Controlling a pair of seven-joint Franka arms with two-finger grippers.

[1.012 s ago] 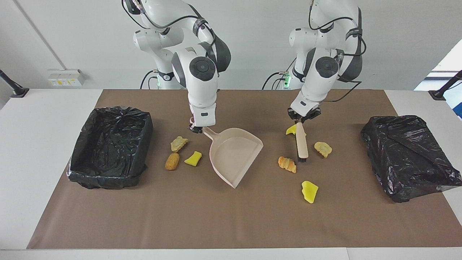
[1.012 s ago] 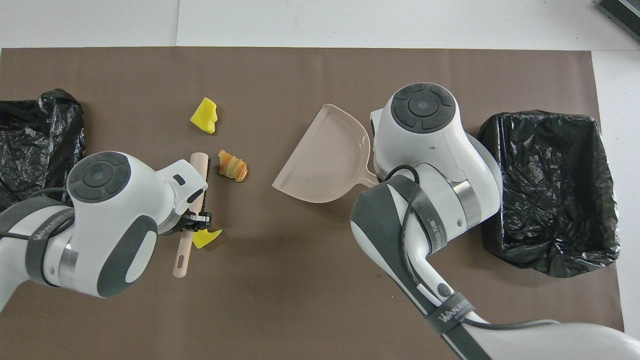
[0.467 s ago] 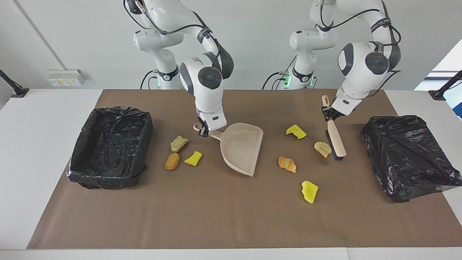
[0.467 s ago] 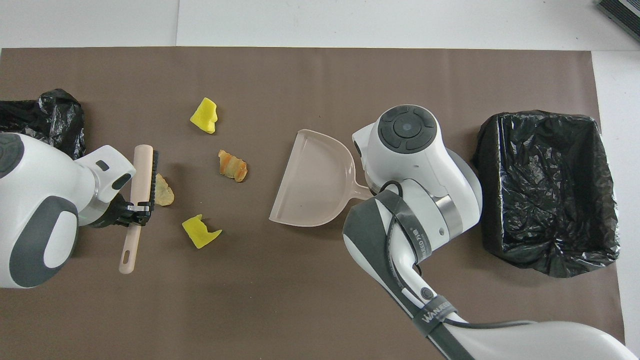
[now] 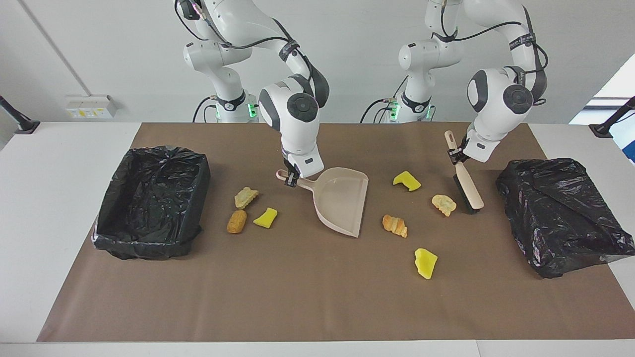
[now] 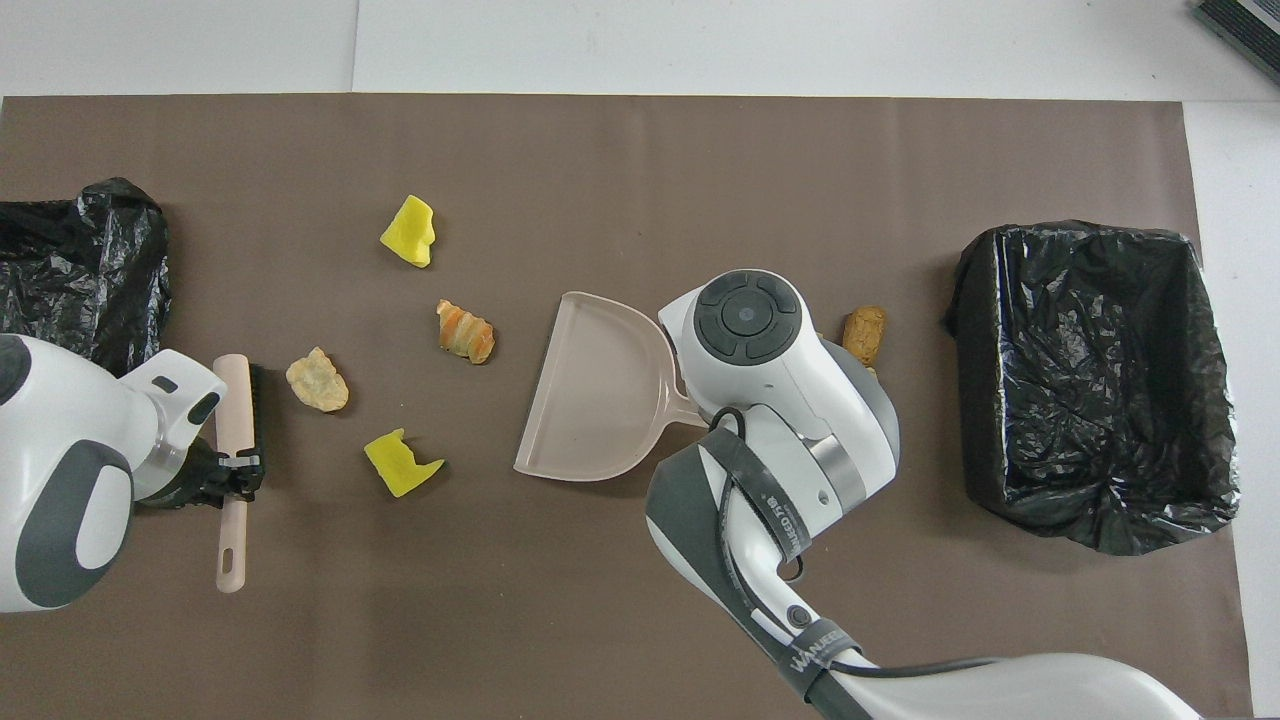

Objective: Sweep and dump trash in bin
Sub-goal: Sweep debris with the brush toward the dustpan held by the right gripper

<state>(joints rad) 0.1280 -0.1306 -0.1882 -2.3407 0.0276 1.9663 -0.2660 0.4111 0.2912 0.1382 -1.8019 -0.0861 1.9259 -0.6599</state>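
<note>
Gripping the brush (image 5: 467, 187) by its handle, the left hand (image 5: 455, 155) has its fingers closed on it, over the left arm's end of the brown mat (image 5: 317, 297); the brush's long axis runs away from the robots, bristle end low beside a tan scrap (image 5: 443, 204), handle tip pointing back toward the robots. The right hand (image 5: 291, 178) is clamped on the handle of the beige dustpan (image 5: 342, 201), whose wide mouth points toward the left arm's end and slightly away from the robots, its lip down by the mat. Count the trash: seven pieces. Three yellow sponge chunks, one (image 5: 407, 180) nearer the robots than the tan scrap, one (image 5: 425, 262) farthest from the robots of all, one (image 5: 266, 217) between the dustpan and the open bin (image 5: 151, 201). Four bread-like pieces: the tan scrap, a striped croissant-like one (image 5: 394, 225) just beside the dustpan's mouth, a pale green-tan one (image 5: 245, 197) and an orange-brown log (image 5: 237, 221) standing lengthwise away from the robots. In the overhead view the right arm hides most of that bin-side group; only the log (image 6: 864, 334) peeks out. Two black-bagged bins sit on the desk (image 5: 59, 198): the open one at the right arm's end, and a second one (image 5: 560, 213) at the left arm's end, cut off in the overhead view.
</note>
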